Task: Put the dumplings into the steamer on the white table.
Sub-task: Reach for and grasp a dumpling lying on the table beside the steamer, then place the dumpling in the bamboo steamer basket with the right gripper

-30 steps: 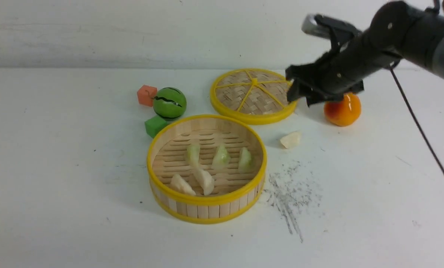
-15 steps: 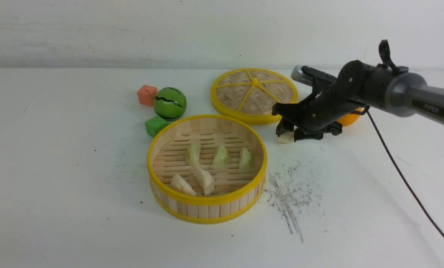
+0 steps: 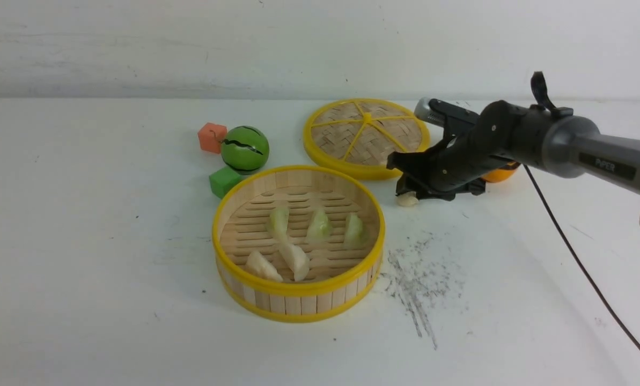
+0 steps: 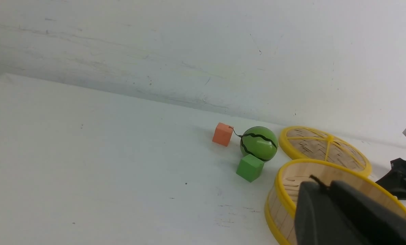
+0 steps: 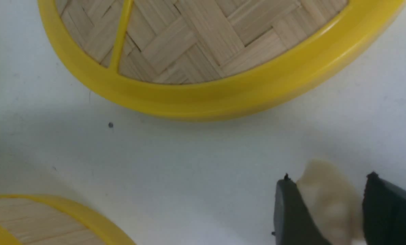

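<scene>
- The white counter (image 3: 83, 241) fills the lower three quarters of the front view, with a patch of dark scuff marks (image 3: 419, 279) right of centre.
- The steamer (image 3: 298, 308) stands at centre.
- The woven lid (image 3: 366, 134) lies flat above it, slightly right.
- An orange cube (image 3: 212, 137), a green striped ball (image 3: 244, 149) and a green cube (image 3: 223, 181) cluster at the steamer's upper left.
- A cream-white dumpling (image 3: 407, 200) lies just right of the steamer.
- An orange fruit (image 3: 501, 174) sits further right.

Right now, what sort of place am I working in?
Most likely a robot test bench rather than a kitchen. There is a bare, scuffed white table against a blank wall. Toy food is laid out on it: a bamboo steamer of dumplings, a toy watermelon and coloured cubes.
</scene>
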`<action>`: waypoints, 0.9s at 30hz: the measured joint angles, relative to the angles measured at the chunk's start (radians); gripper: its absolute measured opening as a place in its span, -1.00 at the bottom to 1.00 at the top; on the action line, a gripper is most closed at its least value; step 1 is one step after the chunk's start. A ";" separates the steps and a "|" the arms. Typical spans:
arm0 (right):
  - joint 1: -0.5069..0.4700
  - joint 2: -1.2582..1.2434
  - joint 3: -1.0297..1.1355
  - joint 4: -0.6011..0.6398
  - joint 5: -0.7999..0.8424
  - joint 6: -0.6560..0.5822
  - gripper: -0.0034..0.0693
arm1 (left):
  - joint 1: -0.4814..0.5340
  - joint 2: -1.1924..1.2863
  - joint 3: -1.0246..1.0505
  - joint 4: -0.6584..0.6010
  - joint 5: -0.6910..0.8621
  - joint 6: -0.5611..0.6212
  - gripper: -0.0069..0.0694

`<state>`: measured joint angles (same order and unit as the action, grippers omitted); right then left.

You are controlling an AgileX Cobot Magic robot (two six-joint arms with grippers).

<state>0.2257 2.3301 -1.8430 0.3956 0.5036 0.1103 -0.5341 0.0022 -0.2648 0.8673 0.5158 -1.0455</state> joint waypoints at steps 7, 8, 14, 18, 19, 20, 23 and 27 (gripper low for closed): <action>0.000 -0.041 0.002 -0.035 0.083 -0.141 -0.19 | 0.000 0.000 0.000 0.000 0.001 0.000 -0.69; 0.000 -0.056 0.005 -0.038 0.090 -0.157 -0.19 | 0.000 0.000 0.000 0.000 0.001 0.000 -0.69; 0.000 -0.155 0.005 -0.040 0.145 -0.223 -0.71 | 0.000 0.000 0.000 0.000 0.001 -0.001 -0.68; 0.006 -0.213 0.005 -0.017 0.251 -0.281 -0.93 | 0.000 0.000 0.000 0.001 0.002 -0.001 -0.67; 0.010 -0.227 0.005 -0.013 0.270 -0.306 -0.93 | 0.000 0.000 0.000 0.001 0.002 -0.001 -0.67; 0.015 -0.238 0.005 -0.013 0.277 -0.321 -0.93 | 0.000 0.000 0.000 0.001 0.002 -0.001 -0.66; 0.027 -0.264 0.005 -0.016 0.292 -0.403 -0.93 | 0.000 0.000 0.000 0.001 0.002 -0.001 -0.66; 0.001 -0.239 0.005 -0.038 0.293 -0.367 -0.88 | 0.000 0.000 0.000 0.003 0.002 -0.001 -0.66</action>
<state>0.2268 2.0909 -1.8379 0.3576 0.7969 -0.2566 -0.5341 0.0022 -0.2648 0.8704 0.5175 -1.0462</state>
